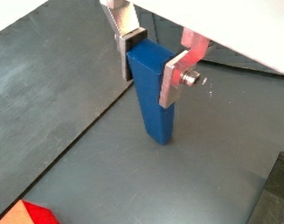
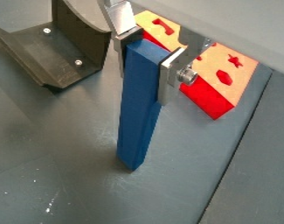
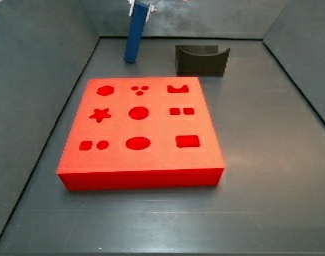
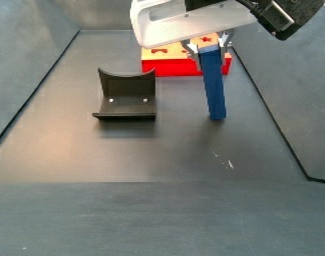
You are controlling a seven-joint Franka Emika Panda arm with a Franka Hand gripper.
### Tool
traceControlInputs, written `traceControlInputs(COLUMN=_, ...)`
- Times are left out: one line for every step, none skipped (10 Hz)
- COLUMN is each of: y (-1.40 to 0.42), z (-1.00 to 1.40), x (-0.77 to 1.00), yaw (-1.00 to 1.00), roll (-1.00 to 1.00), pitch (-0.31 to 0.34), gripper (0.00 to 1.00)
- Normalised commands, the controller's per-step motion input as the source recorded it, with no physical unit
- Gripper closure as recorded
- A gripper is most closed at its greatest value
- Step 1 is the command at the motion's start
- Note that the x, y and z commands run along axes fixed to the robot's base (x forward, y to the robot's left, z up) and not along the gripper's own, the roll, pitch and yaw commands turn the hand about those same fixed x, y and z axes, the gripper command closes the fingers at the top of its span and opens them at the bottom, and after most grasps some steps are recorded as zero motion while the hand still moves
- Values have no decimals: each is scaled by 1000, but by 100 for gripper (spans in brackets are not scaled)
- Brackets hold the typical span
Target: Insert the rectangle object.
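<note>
The rectangle object (image 1: 152, 109) (image 2: 137, 118) is a long blue bar standing upright, with my gripper (image 1: 148, 72) (image 2: 145, 61) shut on its upper end. In both side views the bar (image 3: 135, 38) (image 4: 214, 90) hangs under the gripper (image 4: 208, 45), its lower end at or just above the dark floor. It is beside the far edge of the flat red block (image 3: 138, 130) (image 2: 220, 83) (image 4: 165, 66), not over it. The block's top has several shaped holes.
The fixture (image 3: 201, 58) (image 4: 125, 95) (image 2: 51, 48), a dark curved bracket on a base plate, stands on the floor a short way from the bar. Grey walls (image 3: 71, 40) enclose the floor on its sides.
</note>
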Motion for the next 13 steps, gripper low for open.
traceControlInputs(y=0, z=294, x=-526, yaw=0, roll=0, pitch=-57, gripper=100)
traceControlInputs(y=-283, z=1000, x=254, yaw=0, roll=16, pitch=0, gripper=100)
traceControlInputs(y=-300, z=1000, x=446, yaw=97, roll=87, pitch=0, gripper=100)
traceControlInputs(y=-309, z=1000, x=523, yaw=131, roll=151, pitch=0, gripper=100)
traceControlInputs(y=-214, z=1000, x=520, yaw=103, roll=151, pitch=0, gripper=100)
traceControlInputs(y=0, z=654, x=340, yaw=0, roll=74, pitch=0, gripper=100)
traceControlInputs(y=0, z=0, x=0, yaw=0, roll=-24, pitch=0, gripper=100)
traceControlInputs(y=0, z=0, x=0, yaw=0, roll=-16, pitch=0, gripper=100)
traceControlInputs(y=0, z=240, x=0, yaw=91, roll=-36, pitch=0, gripper=100)
traceControlInputs(y=243, z=1000, x=489, yaw=163, roll=77, pitch=0, gripper=100)
traceControlInputs(y=311, z=1000, x=469, yaw=191, roll=103, pitch=0, gripper=100)
traceControlInputs(y=-674, z=731, x=-146, yaw=0, roll=487, pitch=-77, gripper=100)
traceControlInputs(y=-1000, z=329, x=0, yaw=0, roll=13, pitch=-99, gripper=100)
